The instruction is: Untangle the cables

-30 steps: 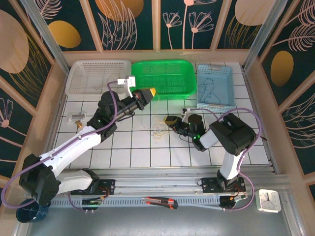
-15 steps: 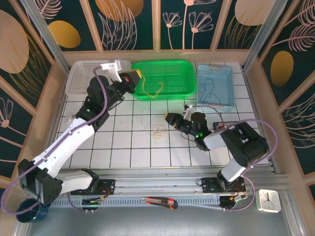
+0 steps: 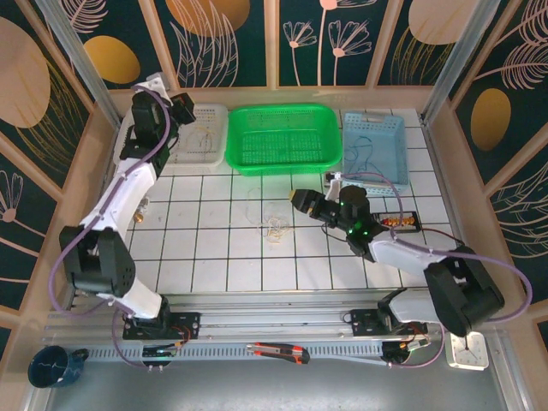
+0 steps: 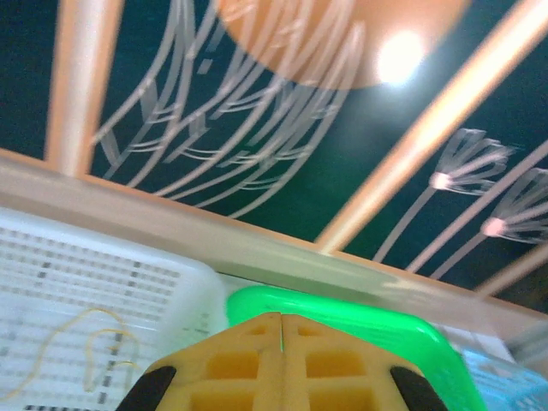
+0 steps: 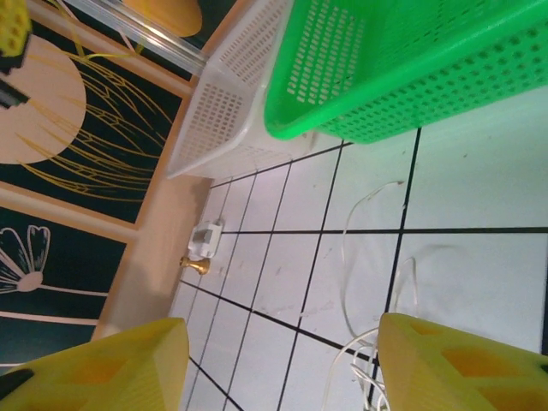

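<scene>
A tan cable (image 4: 103,331) is seen in the white basket (image 4: 68,265) and a dark blue cable (image 3: 360,158) in the blue basket (image 3: 372,118), so that part is judged done. The white cables (image 3: 274,227) are left clumped on the bench (image 3: 214,257). The left hand (image 4: 281,334) is held shut and empty above the white basket, and the right hand (image 3: 301,199) is spread wide beside the clump

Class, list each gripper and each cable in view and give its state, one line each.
Left gripper: shut.
Right gripper: open.
Tan cable: loose, in the white basket.
White cable: clumped, on the table.
Blue cable: loose, in the blue basket.
</scene>
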Robot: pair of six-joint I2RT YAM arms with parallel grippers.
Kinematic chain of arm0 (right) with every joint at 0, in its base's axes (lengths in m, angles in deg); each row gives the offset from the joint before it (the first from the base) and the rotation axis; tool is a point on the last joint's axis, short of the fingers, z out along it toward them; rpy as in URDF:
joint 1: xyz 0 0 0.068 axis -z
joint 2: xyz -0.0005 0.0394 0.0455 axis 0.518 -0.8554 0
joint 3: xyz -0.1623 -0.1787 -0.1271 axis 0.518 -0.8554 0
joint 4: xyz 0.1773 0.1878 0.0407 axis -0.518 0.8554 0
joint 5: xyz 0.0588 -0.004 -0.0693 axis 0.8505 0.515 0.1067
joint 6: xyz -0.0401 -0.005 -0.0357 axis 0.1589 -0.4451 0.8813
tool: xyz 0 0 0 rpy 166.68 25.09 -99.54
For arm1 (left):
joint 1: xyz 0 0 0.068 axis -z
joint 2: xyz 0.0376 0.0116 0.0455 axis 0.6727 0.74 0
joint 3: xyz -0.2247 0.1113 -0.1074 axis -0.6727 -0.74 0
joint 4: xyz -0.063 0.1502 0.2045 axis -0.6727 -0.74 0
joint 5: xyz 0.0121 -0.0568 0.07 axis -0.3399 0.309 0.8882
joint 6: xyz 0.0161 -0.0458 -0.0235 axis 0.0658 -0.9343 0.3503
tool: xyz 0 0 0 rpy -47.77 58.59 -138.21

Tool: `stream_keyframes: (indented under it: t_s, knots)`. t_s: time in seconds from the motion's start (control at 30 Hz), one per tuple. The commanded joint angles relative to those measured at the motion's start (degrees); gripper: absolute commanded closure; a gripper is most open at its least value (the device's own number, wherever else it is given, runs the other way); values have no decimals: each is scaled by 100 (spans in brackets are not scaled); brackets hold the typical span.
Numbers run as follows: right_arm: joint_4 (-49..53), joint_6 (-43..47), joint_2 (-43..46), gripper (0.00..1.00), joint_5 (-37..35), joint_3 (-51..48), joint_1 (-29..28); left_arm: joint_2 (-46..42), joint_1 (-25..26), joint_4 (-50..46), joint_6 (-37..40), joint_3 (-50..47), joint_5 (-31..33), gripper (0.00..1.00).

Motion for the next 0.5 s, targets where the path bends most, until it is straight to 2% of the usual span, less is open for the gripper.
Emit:
stream_keyframes:
  t_s: [0.0,0.17,0.23,0.3,0.47]
  knots:
    - [881,437,428,40,-391,159,0,553,-268,-279,194,539,192,100]
    - [1465,632,894,40,-627,97,-71,1546,-593,-521,186,1303,166,99]
    - [1670,695,1030,40,-724,68,-115,1870,-666,-698,241,1640,143,92]
    - [1826,756,1136,39,-790,45,-148,2151,-729,-953,341,2072,162,80]
    - [2116,902,1277,39,-953,31,-245,2487,-838,-1551,532,2909,220,29]
